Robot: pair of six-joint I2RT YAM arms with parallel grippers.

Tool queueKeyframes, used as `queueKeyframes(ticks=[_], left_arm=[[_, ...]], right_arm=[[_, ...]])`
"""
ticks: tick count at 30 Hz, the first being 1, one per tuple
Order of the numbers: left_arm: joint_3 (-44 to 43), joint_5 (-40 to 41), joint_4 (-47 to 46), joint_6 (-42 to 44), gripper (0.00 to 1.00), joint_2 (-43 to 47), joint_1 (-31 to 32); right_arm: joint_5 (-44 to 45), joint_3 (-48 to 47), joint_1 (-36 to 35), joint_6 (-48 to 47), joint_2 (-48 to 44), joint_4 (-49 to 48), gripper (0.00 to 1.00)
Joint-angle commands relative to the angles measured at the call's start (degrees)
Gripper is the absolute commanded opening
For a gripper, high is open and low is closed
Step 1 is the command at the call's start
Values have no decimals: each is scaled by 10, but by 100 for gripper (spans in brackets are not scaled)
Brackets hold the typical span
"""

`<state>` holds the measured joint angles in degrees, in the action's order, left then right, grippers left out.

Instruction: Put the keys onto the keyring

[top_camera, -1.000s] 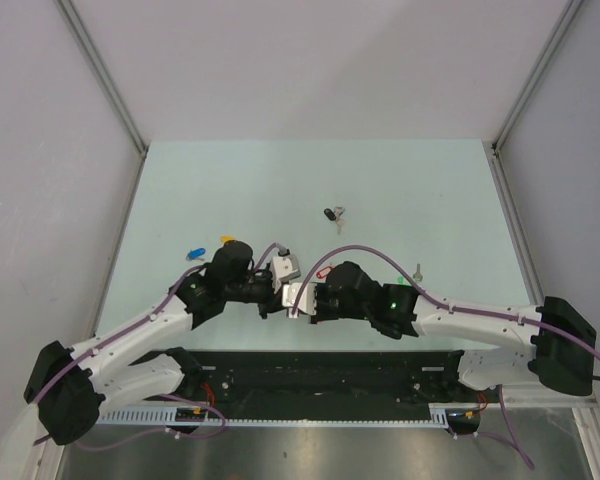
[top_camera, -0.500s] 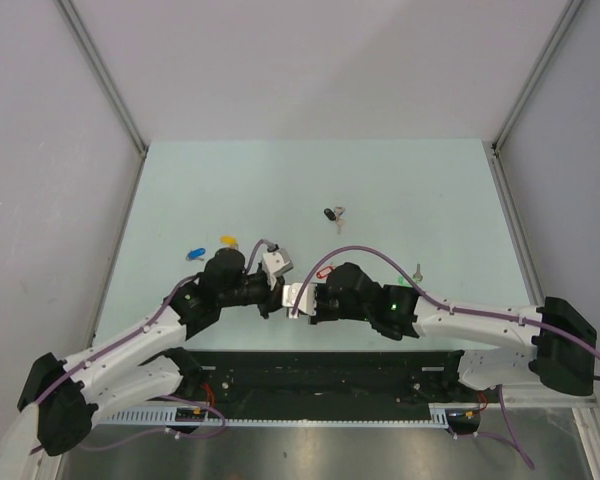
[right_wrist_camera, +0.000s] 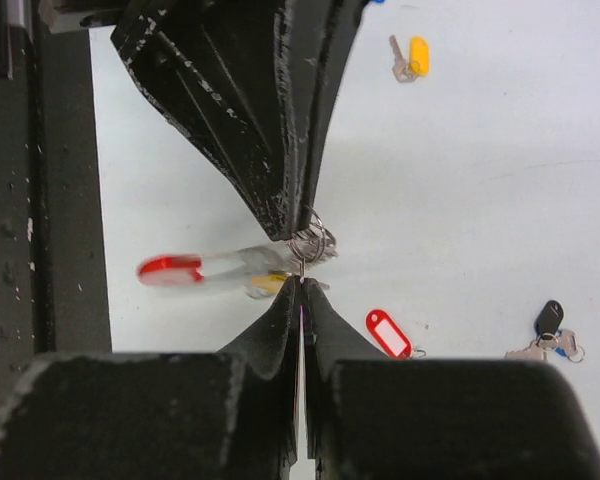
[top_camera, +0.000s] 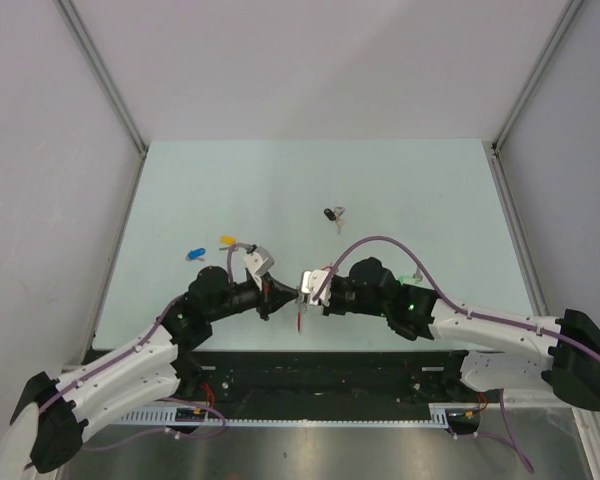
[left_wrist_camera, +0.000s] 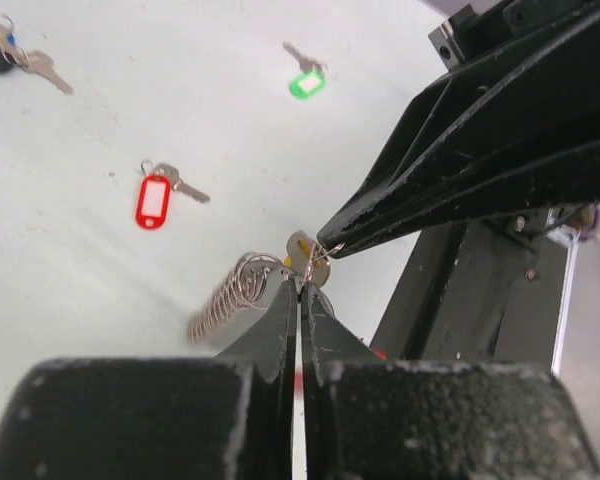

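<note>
Pinching on the left: the left gripper (left_wrist_camera: pixel 300 288) is pressing its fingers flat together, with only a hairline slit showing, and is clamping the end of the keyring (left_wrist_camera: pixel 220 308) at its very tips.
Pinching on the right: the right gripper (right_wrist_camera: pixel 300 287) is also closing fully, nipping the thin wire ring of the held key (left_wrist_camera: pixel 300 252), a small silver key with a yellowish bit beside it.
Meeting point: the two sets of tips are pointing at each other, nearly touching, above the near edge of the table (top_camera: pixel 280 180).
Keyring: it is hanging off the table from the left tips. Its pale scalloped chain is trailing down and away from them, and its red band is dangling below. It is showing as a blur in the right wrist view.
Held key against keyring: the key is sitting just beside the keyring's end loop, between the two grippers. Whether it is threading onto the loop is not clear.
Loose keys: the red-tagged key (left_wrist_camera: pixel 153 200) is lying nearest the grippers. The green-tagged key (left_wrist_camera: pixel 306 84), black-tagged key (top_camera: pixel 330 213), yellow-tagged key (right_wrist_camera: pixel 417 56) and blue-tagged key (top_camera: pixel 194 252) are lying flat farther out, well apart from each other.
</note>
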<state>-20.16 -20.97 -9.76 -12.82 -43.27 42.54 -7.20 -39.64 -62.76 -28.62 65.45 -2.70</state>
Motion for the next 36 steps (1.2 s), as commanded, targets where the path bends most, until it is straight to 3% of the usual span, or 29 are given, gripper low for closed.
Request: queueKeyframes(ticks=[1, 8, 15, 21, 25, 31, 36], left_arm=[[21, 61, -88, -50, 1, 28, -4], [41, 73, -105, -70, 3, 37, -4], [30, 75, -71, -49, 30, 45, -4], [-43, 37, 46, 75, 44, 35, -6], [-130, -19, 171, 224, 54, 3, -10], [-198, -100, 269, 385, 61, -50, -11], [-235, -151, 300, 379, 61, -111, -11]], right_arm=[[-62, 15, 21, 33, -32, -17, 0], [-84, 17, 38, 38, -38, -26, 0], [-88, 17, 44, 29, -34, -33, 0], [-86, 16, 47, 13, -35, -28, 0], [-81, 15, 48, 8, -37, -19, 0], [-77, 15, 48, 3, -40, -11, 0], [-72, 15, 47, 3, -44, -7, 0]])
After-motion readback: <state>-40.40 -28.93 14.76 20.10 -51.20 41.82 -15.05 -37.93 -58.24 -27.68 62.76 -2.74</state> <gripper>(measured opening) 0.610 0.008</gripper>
